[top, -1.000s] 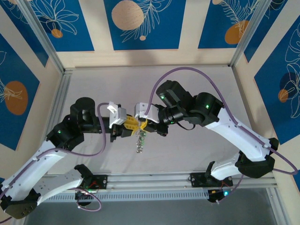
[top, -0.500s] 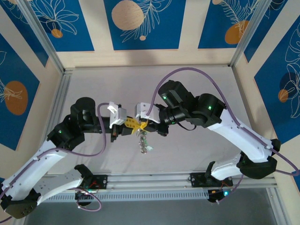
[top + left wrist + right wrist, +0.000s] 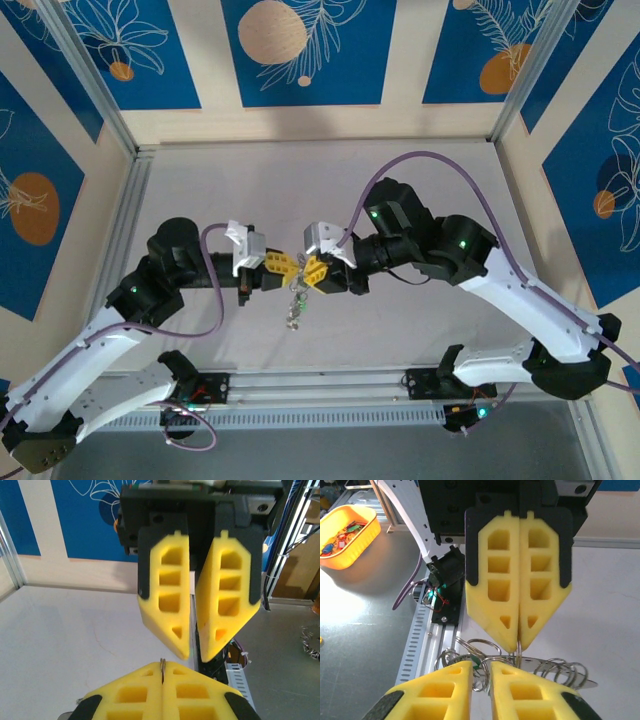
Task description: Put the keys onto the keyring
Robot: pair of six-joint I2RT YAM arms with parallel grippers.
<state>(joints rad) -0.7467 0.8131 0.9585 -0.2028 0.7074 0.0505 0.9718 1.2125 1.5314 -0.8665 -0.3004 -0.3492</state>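
Note:
Over the middle of the table my two grippers meet tip to tip. My left gripper (image 3: 296, 267) (image 3: 163, 666) is shut on the thin doubled wire of the keyring (image 3: 162, 664). From the right wrist, the left gripper (image 3: 516, 645) pinches that keyring wire (image 3: 518, 652) at its very tips. My right gripper (image 3: 308, 272) (image 3: 481, 664) faces it with its jaws a little apart, so it is open, and small rings show through the gap. The keys (image 3: 296, 306) dangle in a silvery bunch below both grippers; a green tag (image 3: 478, 663) sits among the rings.
An aluminium rail (image 3: 320, 385) with both arm bases runs along the near table edge. Beyond the table, an orange tub (image 3: 347, 530) holds colourful bits. Purple cables (image 3: 420, 160) arc over the arms. Framed walls close the back and sides.
My right gripper's jaws have parted slightly and the right arm has shifted right and nearer. The hanging bunch swung right, then settled back under the grippers. The left gripper has just closed.

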